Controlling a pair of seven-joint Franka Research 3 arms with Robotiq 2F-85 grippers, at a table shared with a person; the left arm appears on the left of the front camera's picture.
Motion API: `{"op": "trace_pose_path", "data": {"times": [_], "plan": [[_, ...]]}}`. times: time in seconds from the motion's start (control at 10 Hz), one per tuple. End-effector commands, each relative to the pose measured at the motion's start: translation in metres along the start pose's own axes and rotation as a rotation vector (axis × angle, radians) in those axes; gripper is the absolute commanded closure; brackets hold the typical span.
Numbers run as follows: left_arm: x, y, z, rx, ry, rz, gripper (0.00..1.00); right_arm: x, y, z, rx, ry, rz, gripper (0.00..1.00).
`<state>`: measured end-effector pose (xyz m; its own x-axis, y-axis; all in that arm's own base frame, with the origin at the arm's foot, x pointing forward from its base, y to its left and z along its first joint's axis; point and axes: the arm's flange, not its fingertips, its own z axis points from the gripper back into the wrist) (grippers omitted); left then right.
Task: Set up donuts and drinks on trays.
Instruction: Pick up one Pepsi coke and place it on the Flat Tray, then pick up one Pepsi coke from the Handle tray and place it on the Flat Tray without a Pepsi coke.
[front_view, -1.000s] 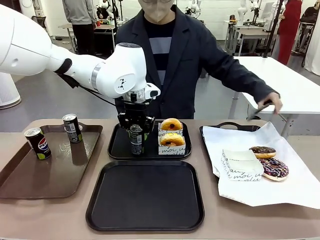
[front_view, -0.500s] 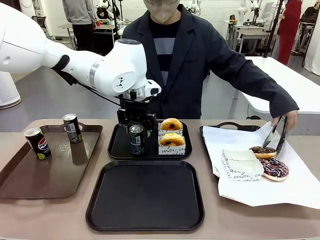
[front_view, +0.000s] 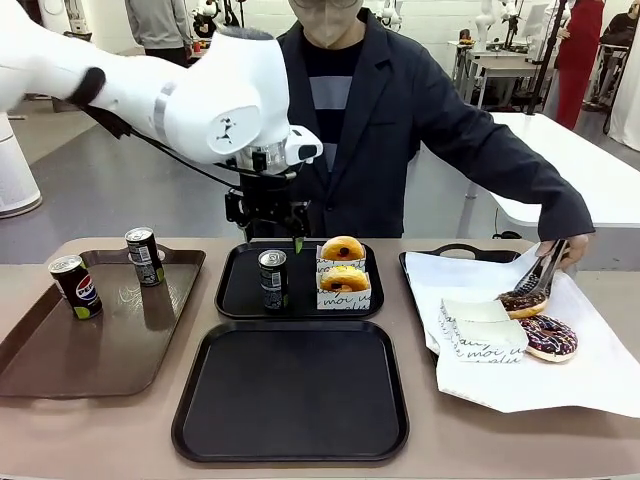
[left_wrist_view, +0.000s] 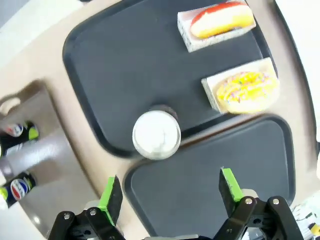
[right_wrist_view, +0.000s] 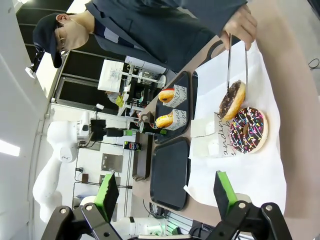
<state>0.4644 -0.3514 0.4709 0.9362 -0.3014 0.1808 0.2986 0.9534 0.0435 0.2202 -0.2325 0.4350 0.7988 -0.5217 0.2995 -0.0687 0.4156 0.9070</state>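
Note:
A dark can (front_view: 272, 278) stands alone on the far black tray (front_view: 240, 300), beside two donuts (front_view: 343, 249) (front_view: 344, 279) in white sleeves. My left gripper (front_view: 270, 232) hangs open above the can, clear of it; from its wrist, the can's silver top (left_wrist_view: 156, 134) lies beyond the green pads (left_wrist_view: 111, 196). The near black tray (front_view: 290, 390) is bare. My right gripper (right_wrist_view: 165, 192) is open with nothing between its fingers, far from the table. The person's tongs (front_view: 540, 270) close on a chocolate donut (front_view: 525, 303).
A brown tray (front_view: 110, 350) at the left holds a Pepsi can (front_view: 76, 286) and another dark can (front_view: 144, 256). At the right, white paper (front_view: 600, 370) carries a sprinkled donut (front_view: 549, 337) and spare sleeves (front_view: 482, 330).
My left gripper has risen off the can, which stays standing on the far tray. The person's hand has brought the tongs down onto the chocolate donut.

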Motion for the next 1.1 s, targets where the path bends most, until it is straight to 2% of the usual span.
{"op": "trace_pose_path", "data": {"times": [0.0, 0.3, 0.6, 0.7, 0.8, 1.0], "plan": [[-0.05, 0.012, 0.012, 0.002, 0.041, 0.052, 0.0, 0.003, 0.0, -0.001, 0.029, -0.018, 0.012, 0.0], [-0.122, 0.047, 0.012, -0.031, 0.063, 0.009, 0.0, 0.003, 0.0, -0.001, 0.029, -0.018, 0.012, 0.0], [-0.157, 0.07, 0.011, -0.054, 0.052, 0.008, 0.0, 0.003, 0.0, -0.001, 0.029, -0.018, 0.012, 0.0], [-0.164, 0.079, 0.007, -0.036, 0.084, 0.003, 0.0, 0.003, 0.0, -0.001, 0.029, -0.018, 0.012, 0.0], [-0.149, 0.061, 0.009, -0.021, 0.077, 0.009, 0.0, 0.003, 0.0, -0.001, 0.029, -0.018, 0.012, 0.0], [-0.149, 0.061, 0.009, -0.021, 0.077, 0.009, 0.0, 0.003, 0.0, -0.001, 0.029, -0.018, 0.012, 0.0]]}}
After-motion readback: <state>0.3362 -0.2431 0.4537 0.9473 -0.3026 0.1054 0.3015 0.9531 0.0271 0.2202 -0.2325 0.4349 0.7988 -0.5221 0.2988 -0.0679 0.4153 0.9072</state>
